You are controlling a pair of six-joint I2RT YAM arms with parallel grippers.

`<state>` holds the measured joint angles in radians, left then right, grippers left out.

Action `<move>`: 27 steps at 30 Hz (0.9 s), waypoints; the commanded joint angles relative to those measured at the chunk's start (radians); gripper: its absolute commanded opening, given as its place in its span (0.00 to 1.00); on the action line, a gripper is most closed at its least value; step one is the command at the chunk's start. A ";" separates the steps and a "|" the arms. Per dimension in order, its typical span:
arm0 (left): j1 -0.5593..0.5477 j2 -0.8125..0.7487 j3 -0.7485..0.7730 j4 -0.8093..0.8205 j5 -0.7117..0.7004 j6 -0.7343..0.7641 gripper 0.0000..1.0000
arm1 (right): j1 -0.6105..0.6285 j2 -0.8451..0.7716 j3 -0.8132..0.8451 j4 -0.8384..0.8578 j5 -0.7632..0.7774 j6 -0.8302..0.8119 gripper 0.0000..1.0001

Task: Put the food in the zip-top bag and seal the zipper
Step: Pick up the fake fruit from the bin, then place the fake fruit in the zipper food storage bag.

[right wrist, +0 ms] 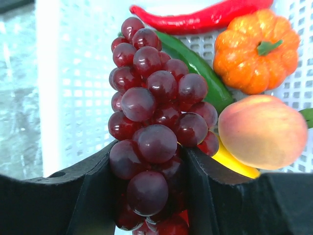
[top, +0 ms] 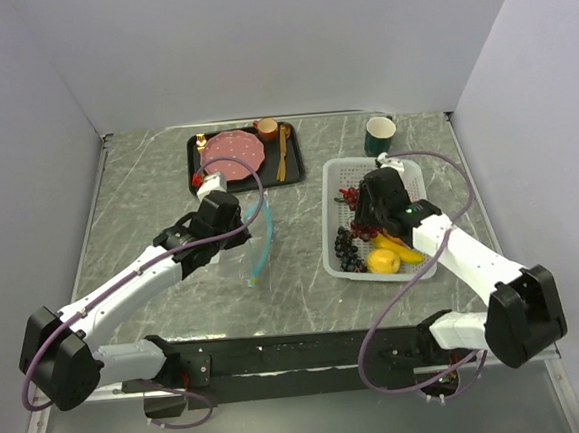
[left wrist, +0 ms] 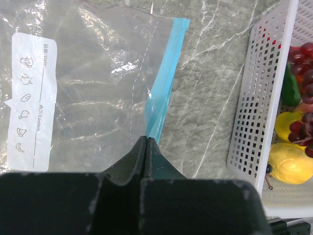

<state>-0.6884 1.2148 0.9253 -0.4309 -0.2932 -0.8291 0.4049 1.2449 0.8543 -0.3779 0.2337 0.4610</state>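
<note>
Jaws: left gripper (left wrist: 146,141) pinched flat on the zipper (left wrist: 164,83), right gripper (right wrist: 149,161) clamped round the grapes (right wrist: 146,93).

From above, a grey marbled table (top: 147,188) sits boxed by 3 pale walls. The teal strip curves away from the left fingertips. The white basket (top: 327,224) lies to the right, well apart from the strip, with bare stone between them. A black tray (top: 196,174) lies at the far edge. On the left wrist, both fingers meet on the strip's near end. The clear zip-top bag (left wrist: 88,88) spreads away leftward. The basket wall runs along the right, near but not touching, with a lemon (left wrist: 291,164) inside. On the right wrist, 2 fingers press either side of the bunch inside the basket. The chili (right wrist: 195,19), the orange pumpkin (right wrist: 257,51) and a peach (right wrist: 261,132) crowd the right side, and the basket wall closes the left.
</note>
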 commanded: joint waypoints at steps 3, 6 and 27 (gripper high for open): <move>0.001 -0.001 0.041 0.011 -0.004 0.005 0.01 | -0.005 -0.130 0.051 0.045 -0.088 -0.058 0.36; 0.001 -0.004 0.041 0.014 -0.003 0.001 0.01 | 0.000 -0.177 0.052 0.059 -0.204 -0.079 0.38; 0.001 -0.011 0.049 0.029 -0.011 -0.030 0.01 | 0.209 -0.142 0.071 0.165 -0.471 -0.082 0.39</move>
<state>-0.6884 1.2148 0.9382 -0.4301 -0.2932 -0.8368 0.5720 1.0630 0.8635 -0.2905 -0.2031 0.3828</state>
